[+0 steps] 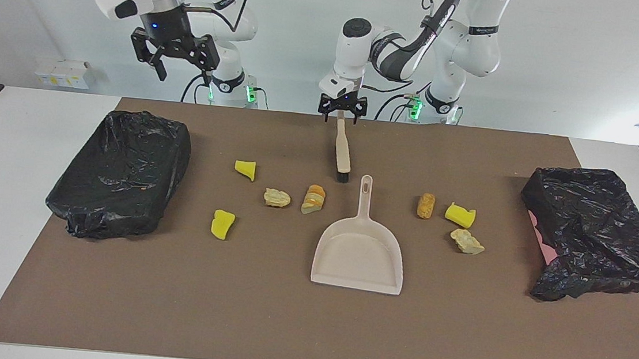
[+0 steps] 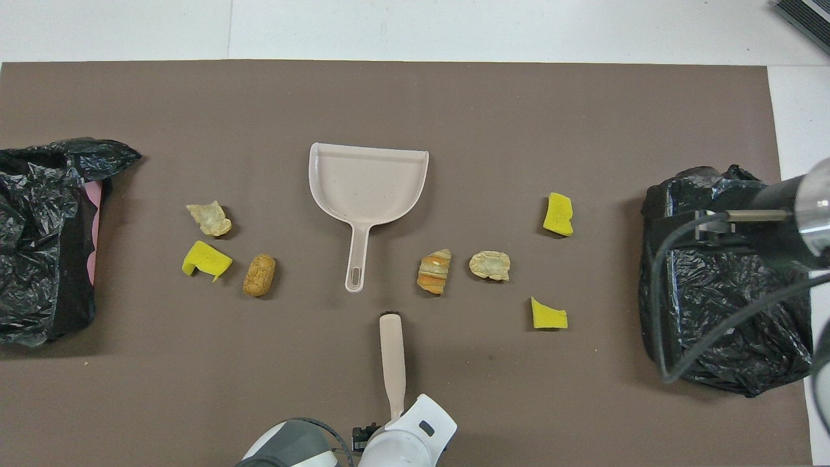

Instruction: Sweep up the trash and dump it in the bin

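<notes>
Seven trash chunks (image 1: 314, 198) are flanking the beige dustpan (image 1: 359, 252) at mid-mat, leaving bare brown mat (image 1: 283, 327) lying open farther from the robots, while two black-lined bins (image 1: 123, 171) are blocking both table ends.

Dustpan (image 1: 359, 258) mid-mat (image 1: 283, 327), brush (image 1: 344, 147) nearer the robots, scraps to either side, a bin at each end.
Dustpan handle points at the robots, brush head just beside its tip. Four scraps (image 1: 278, 198) lie toward the right arm's end, three scraps (image 1: 460, 215) toward the left arm's end. One bin (image 1: 123, 174) at the right arm's end, the other bin (image 1: 592, 232) at the left arm's. Left gripper (image 1: 341, 112) is over the brush handle's end, right gripper (image 1: 176, 63) raised, near the bin at its own end.
</notes>
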{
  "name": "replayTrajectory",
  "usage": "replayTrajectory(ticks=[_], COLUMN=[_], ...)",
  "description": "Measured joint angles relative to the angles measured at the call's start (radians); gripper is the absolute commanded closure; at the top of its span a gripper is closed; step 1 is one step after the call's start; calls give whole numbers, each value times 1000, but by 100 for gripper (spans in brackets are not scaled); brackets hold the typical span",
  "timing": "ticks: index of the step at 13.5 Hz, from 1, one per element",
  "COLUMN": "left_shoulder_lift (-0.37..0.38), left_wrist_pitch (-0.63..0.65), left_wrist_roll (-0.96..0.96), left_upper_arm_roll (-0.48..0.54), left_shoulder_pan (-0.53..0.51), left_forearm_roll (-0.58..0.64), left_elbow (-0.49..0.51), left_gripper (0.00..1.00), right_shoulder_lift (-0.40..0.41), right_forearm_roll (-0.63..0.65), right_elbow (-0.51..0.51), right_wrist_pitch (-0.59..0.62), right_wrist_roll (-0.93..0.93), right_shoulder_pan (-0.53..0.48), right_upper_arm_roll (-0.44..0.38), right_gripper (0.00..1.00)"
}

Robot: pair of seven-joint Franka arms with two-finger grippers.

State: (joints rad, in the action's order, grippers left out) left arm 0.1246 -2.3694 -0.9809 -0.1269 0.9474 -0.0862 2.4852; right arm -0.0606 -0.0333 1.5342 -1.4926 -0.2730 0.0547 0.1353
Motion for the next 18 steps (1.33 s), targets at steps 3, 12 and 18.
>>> replayTrajectory(ticks=[3,12,18], left_shoulder_lift=[-35,-34,-12], left_wrist_pitch=[-26,17,149], left_wrist_roll=[-1,-1,40], left_upper_arm_roll=[7,29,35], left_shoulder_pan=[0,-3,-133], left_forearm_roll=[0,1,33], left_elbow=[-2,-32,-66], left_gripper=[30,100,100], right_shoulder_lift=[64,351,460], right_forearm_roll=[1,35,33], right_elbow=[11,28,30], right_wrist_pitch=[-78,-405,-535], right_wrist_roll=[-89,-408,-513], right_shoulder_pan=[79,306,369], right_upper_arm_roll=[4,4,4], right_gripper=[0,0,0])
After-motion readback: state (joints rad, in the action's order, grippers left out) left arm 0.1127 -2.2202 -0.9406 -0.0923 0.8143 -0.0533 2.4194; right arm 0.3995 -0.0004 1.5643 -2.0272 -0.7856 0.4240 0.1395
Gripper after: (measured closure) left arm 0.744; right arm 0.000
